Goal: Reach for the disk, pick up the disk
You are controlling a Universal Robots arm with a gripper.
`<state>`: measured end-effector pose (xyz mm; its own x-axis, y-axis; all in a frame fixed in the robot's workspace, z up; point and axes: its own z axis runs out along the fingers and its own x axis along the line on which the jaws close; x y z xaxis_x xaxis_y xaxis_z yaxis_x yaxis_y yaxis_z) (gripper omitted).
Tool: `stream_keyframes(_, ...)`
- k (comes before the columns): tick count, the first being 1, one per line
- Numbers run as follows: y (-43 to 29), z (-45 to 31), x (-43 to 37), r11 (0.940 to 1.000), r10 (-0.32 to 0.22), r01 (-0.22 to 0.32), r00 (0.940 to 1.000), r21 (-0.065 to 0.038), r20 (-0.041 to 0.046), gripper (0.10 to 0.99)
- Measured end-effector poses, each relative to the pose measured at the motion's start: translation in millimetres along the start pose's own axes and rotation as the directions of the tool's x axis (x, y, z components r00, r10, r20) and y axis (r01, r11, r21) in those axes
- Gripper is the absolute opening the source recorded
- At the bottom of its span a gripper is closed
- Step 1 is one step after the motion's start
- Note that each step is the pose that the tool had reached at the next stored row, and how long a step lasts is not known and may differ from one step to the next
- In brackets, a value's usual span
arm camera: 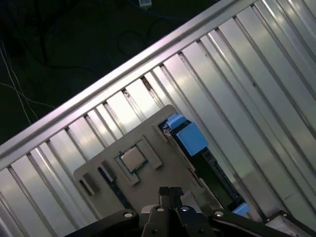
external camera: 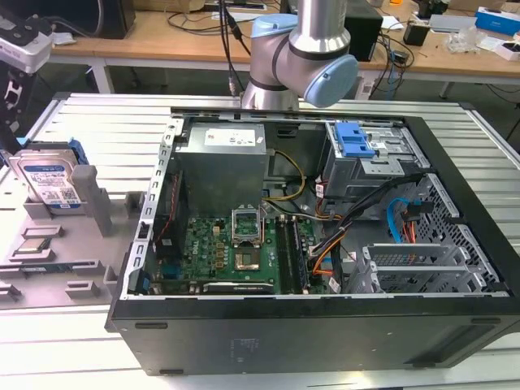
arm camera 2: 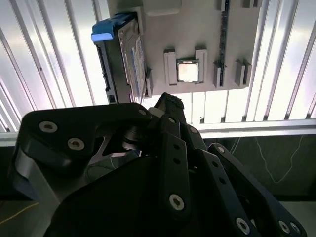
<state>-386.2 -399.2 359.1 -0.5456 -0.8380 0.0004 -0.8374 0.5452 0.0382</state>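
Second wrist view had the hand (arm camera 2: 169, 101) with fingertips pressed together on nothing, hovering above the grey fixture plate (arm camera 2: 197, 29), clear of the disk (arm camera 2: 129, 57). Disk stood on edge in a slot at the plate's end, blue carrier frame along its edges, untouched. Exterior view placed plate and disk on the ribbed tabletop (external camera: 97, 122), at the exterior view's left of the open computer case (external camera: 309, 341).
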Motion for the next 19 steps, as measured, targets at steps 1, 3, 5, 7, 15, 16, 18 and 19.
stream_keyframes(1,0.0,-0.1,0.0,0.9998,-0.022,0.022,0.9998,0.0,-0.0009,0.106)
stream_keyframes(3,0.0,0.0,0.0,0.999,-0.044,0.044,0.999,0.0,-0.0017,0.106)
stream_keyframes(5,0.0,0.0,0.0,0.9975,-0.07,0.07,0.9975,0.0,-0.0028,0.106)
stream_keyframes(7,0.0,0.0,0.0,0.9941,-0.109,0.109,0.9941,0.0,-0.0042,0.106)
stream_keyframes(15,0.0,0.0,0.0,0.9726,-0.233,0.233,0.9725,-0.001,-0.0089,0.106)
stream_keyframes(16,0.0,0.0,0.0,0.9703,-0.242,0.242,0.9703,-0.001,-0.0093,0.106)
stream_keyframes(18,0.0,0.0,0.0,0.9613,-0.275,0.275,0.9613,-0.001,-0.0105,0.106)
stream_keyframes(19,0.0,0.0,0.0,0.9535,-0.301,0.301,0.9535,-0.002,-0.0115,0.106)
